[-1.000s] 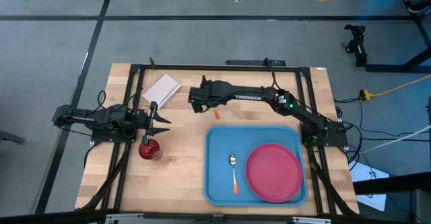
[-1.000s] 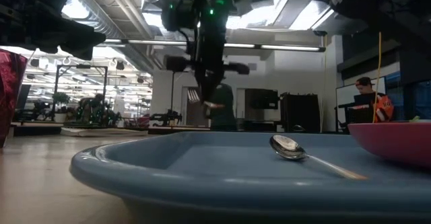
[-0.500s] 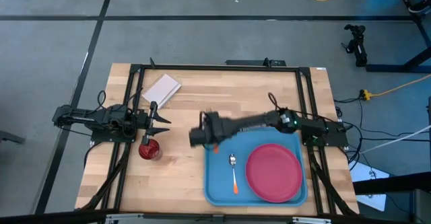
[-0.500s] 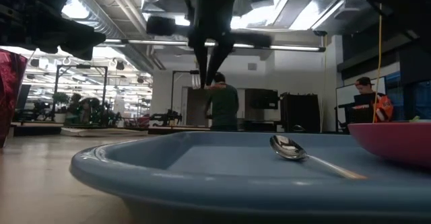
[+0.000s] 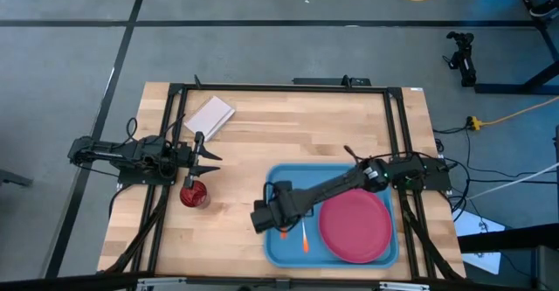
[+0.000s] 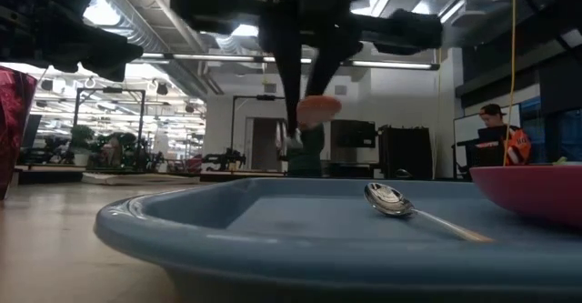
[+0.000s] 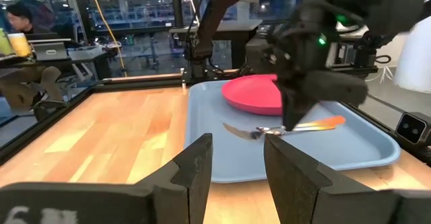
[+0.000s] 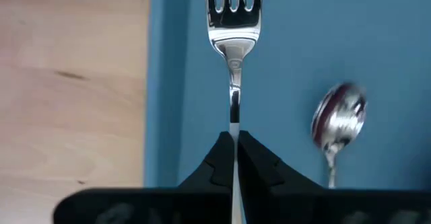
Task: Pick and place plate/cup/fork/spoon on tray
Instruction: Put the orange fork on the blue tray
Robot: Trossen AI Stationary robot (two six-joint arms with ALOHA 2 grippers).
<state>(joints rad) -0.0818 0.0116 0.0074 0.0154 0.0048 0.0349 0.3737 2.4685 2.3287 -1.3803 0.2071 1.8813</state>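
My right gripper (image 5: pixel 265 219) is shut on the fork (image 8: pixel 233 22) above the left part of the light-blue tray (image 5: pixel 278 176). The fork's orange handle tip (image 6: pixel 318 110) shows in the low view. The spoon (image 8: pixel 339 120) lies in the tray beside it, with its orange handle (image 5: pixel 305 237) toward the near edge. The pink-red plate (image 5: pixel 354 224) lies in the tray's right part. The dark red cup (image 5: pixel 194 195) stands on the table left of the tray. My left gripper (image 5: pixel 210 158) is open and empty just beyond the cup. My right gripper pinches the fork's thin metal shaft (image 8: pixel 234 116), behind the tined head, between its two fingertips. The fingers come from above and lie across the shaft. The fork is lifted clear of the tray and is close to level (image 7: pixel 279 131).
A pale rectangular pad (image 5: pixel 210 114) lies at the table's far left. Dark frame rails (image 5: pixel 175 142) run along the table's left and right sides. Bare wood shows between the cup and the tray. A person (image 6: pixel 498 135) sits in the room beyond the table.
My right gripper has carried the fork from the middle of the table's far part toward the near edge. It now hangs over the tray's left part beside the spoon. The fork has stayed pinched and clear of the surface.
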